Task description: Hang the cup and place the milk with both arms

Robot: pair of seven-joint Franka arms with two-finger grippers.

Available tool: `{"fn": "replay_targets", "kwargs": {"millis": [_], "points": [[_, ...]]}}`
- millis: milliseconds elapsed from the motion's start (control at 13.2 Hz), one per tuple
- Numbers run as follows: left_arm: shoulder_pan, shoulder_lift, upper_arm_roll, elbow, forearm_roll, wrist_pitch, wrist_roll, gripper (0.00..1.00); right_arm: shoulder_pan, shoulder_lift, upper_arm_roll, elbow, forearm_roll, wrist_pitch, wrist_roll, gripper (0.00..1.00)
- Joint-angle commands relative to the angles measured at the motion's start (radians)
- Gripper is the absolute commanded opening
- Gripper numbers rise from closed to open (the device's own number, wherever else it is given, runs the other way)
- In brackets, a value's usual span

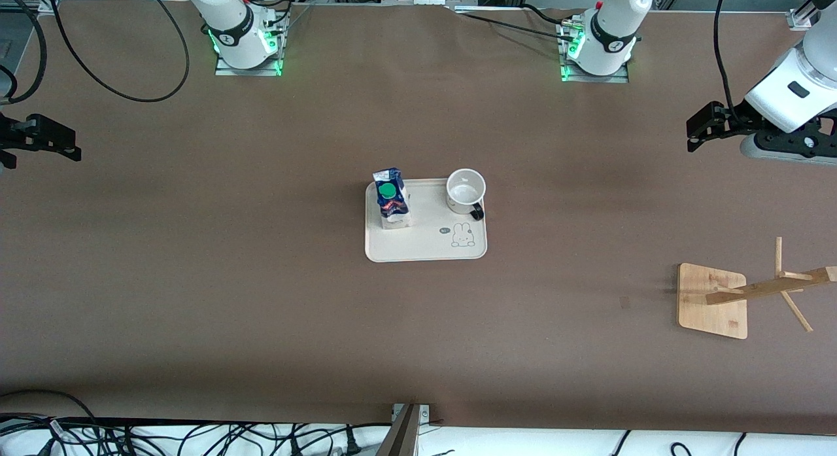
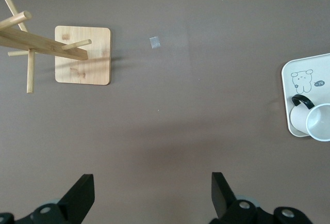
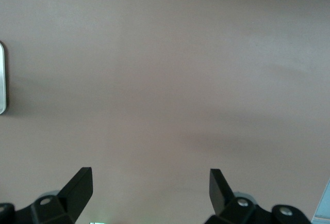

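Nearest my camera, toward the left arm's end of the bench [image 1: 196, 312], I see the wooden cup rack [image 1: 714, 301], nearer than the tray [image 1: 425, 246]. On that tray the milk [image 1: 391, 199] stands upright at the edge toward the right arm's end, and the cup [image 1: 465, 192] sits mouth up in the corner toward the left arm's end. Well away from the tray, my left hand [image 1: 694, 132] and right hand [image 1: 62, 147] wait over bare bench at its ends, both released, fingers spread wide.
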Motion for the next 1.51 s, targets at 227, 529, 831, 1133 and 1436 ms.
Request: {"fn": "replay_targets", "kwargs": {"millis": [227,529,831,1133,1436], "points": [[0.005,0.014,0.000,0.032,-0.017,-0.019,0.019,1.00,0.001,0.011,0.002,0.032,-0.004,-0.013,0.002,1.00],[0.005,0.014,0.000,0.032,-0.017,-0.019,0.019,1.00,-0.001,0.017,0.000,0.026,-0.006,-0.022,-0.014,1.00],[0.006,0.013,0.000,0.032,-0.017,-0.021,0.019,1.00,0.039,0.020,0.002,0.001,0.005,-0.060,0.008,1.00],[0.031,0.014,0.002,0.032,-0.019,-0.021,0.021,1.00,0.047,0.115,0.002,0.001,0.065,-0.052,-0.012,1.00],[0.031,0.014,0.002,0.032,-0.019,-0.023,0.022,1.00,0.047,0.207,0.001,0.001,0.066,-0.049,-0.015,1.00]]}}
